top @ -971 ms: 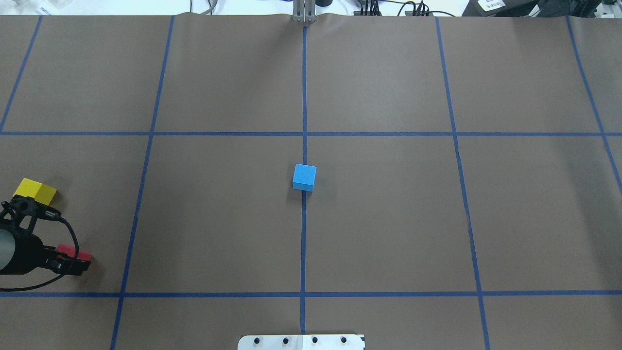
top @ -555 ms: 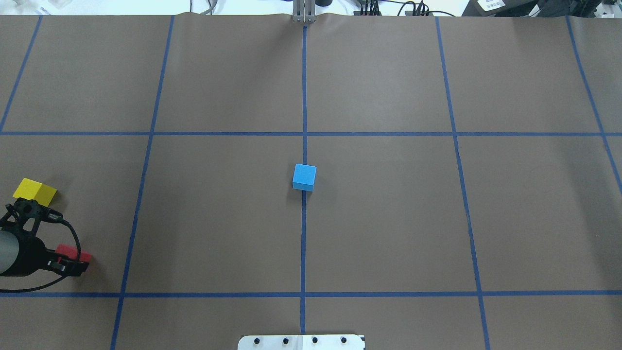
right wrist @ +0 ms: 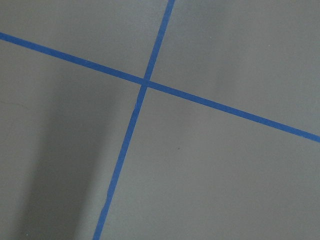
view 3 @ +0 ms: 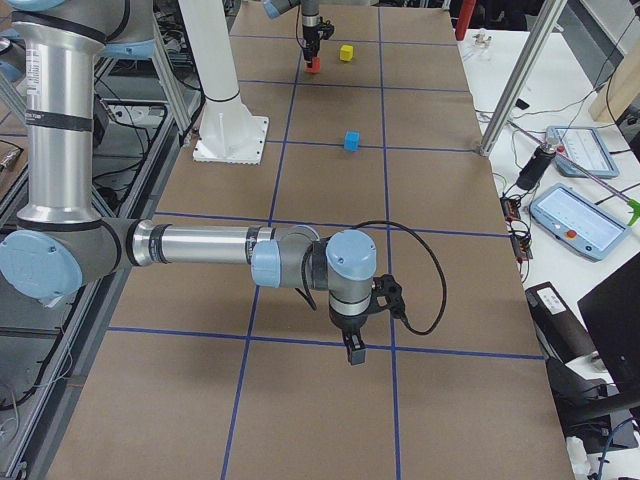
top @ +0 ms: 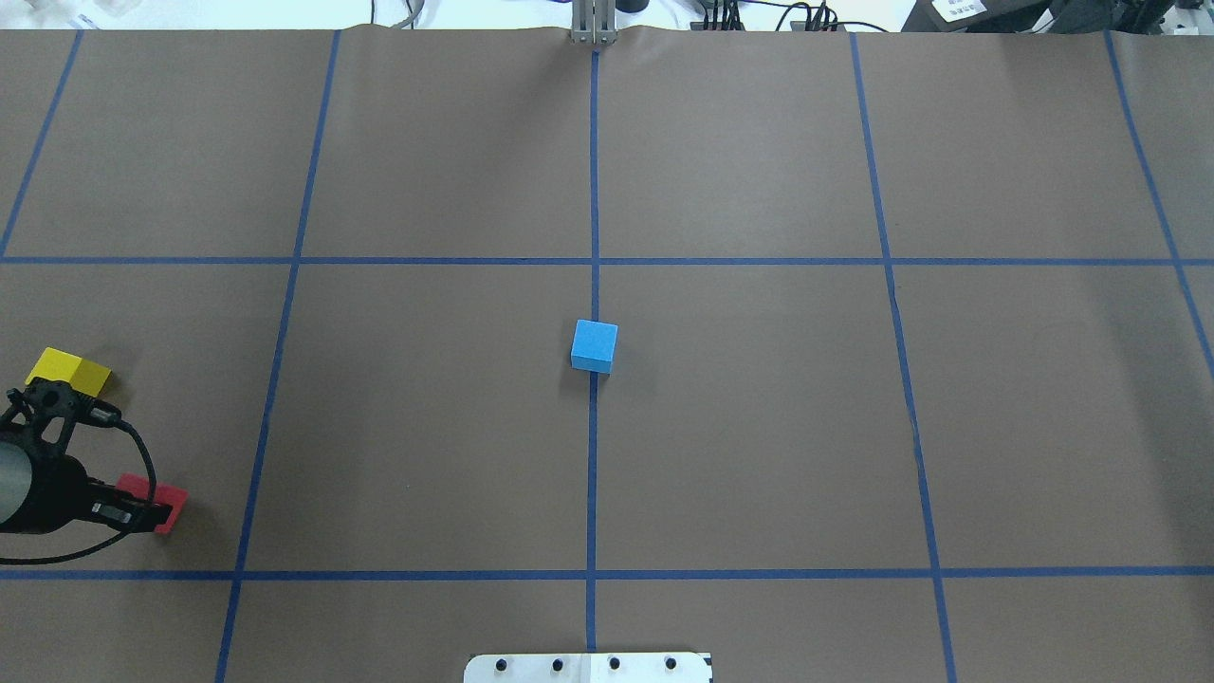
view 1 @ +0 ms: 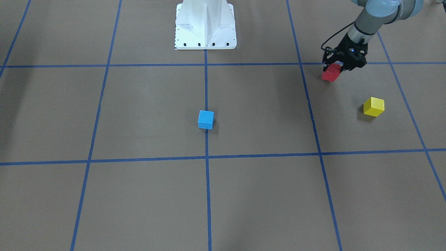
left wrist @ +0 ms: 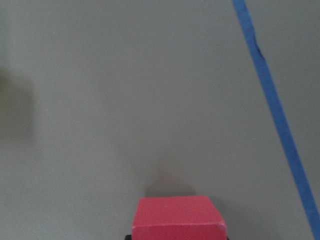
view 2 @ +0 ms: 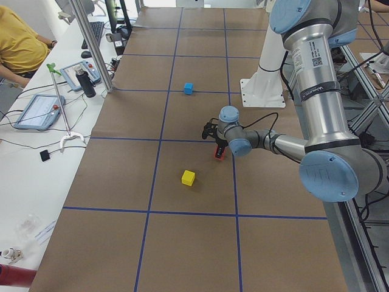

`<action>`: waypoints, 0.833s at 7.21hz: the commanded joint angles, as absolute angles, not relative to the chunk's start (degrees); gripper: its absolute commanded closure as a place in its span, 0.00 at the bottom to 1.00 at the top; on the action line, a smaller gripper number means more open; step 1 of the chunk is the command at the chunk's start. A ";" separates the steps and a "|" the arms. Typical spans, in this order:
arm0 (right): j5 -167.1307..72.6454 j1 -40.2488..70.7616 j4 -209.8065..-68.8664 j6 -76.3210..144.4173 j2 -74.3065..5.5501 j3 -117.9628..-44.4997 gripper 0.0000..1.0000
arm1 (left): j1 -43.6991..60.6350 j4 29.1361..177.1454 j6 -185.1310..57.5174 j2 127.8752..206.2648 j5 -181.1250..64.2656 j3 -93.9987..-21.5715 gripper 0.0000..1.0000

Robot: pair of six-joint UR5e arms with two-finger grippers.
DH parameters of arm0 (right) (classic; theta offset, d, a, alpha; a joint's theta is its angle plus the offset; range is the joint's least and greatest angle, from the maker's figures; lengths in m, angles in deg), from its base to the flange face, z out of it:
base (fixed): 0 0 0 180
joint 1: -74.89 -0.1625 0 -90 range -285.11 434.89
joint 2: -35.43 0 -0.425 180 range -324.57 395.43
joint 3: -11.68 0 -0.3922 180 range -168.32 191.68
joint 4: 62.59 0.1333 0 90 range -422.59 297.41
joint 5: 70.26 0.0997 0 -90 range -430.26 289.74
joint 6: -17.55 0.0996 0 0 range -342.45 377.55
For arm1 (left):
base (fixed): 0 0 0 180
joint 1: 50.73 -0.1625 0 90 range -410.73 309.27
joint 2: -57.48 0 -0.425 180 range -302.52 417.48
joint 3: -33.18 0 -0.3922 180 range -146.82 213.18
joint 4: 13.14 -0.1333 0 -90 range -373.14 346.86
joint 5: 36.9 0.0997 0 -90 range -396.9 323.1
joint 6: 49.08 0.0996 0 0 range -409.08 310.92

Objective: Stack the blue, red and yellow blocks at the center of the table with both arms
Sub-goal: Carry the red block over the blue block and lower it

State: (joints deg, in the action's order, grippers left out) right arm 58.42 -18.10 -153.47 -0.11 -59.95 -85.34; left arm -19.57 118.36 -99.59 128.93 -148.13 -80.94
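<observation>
The red block (top: 163, 495) is held in my shut left gripper (top: 142, 510) at the table's left edge; the left wrist view shows the red block (left wrist: 177, 219) with its shadow beneath. In the front view the left gripper (view 1: 338, 66) grips the red block (view 1: 330, 73) from above. The yellow block (top: 68, 370) sits on the table just beyond it, apart from it. The blue block (top: 595, 345) sits at the table's center on the blue line. My right gripper (view 3: 355, 354) shows only in the right side view, and I cannot tell whether it is open or shut.
Blue tape lines divide the brown paper into squares. The white robot base plate (top: 588, 667) lies at the near middle edge. A metal post (top: 594, 24) stands at the far edge. An operator (view 2: 18, 42) and tablets sit at a side table.
My left gripper has closed on the red block. The yellow and blue blocks have not moved.
</observation>
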 commanded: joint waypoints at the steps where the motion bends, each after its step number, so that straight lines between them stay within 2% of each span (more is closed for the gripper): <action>1: 58.50 -18.10 -153.47 0.14 -60.02 -84.74 0.00 | -15.06 110.14 -99.53 135.91 -151.59 -81.78 1.00; 4: 58.41 -18.10 -153.47 0.67 -59.93 -83.34 0.00 | -12.85 80.55 -99.52 163.20 -151.24 -80.30 1.00; 5: 58.49 -18.01 -153.47 0.76 -59.93 -83.33 0.00 | -12.93 73.59 -100.22 172.34 -151.24 -77.41 1.00; 6: 58.50 -18.01 -153.56 0.93 -59.84 -83.33 0.00 | -13.11 71.35 -102.14 181.40 -151.24 -71.47 1.00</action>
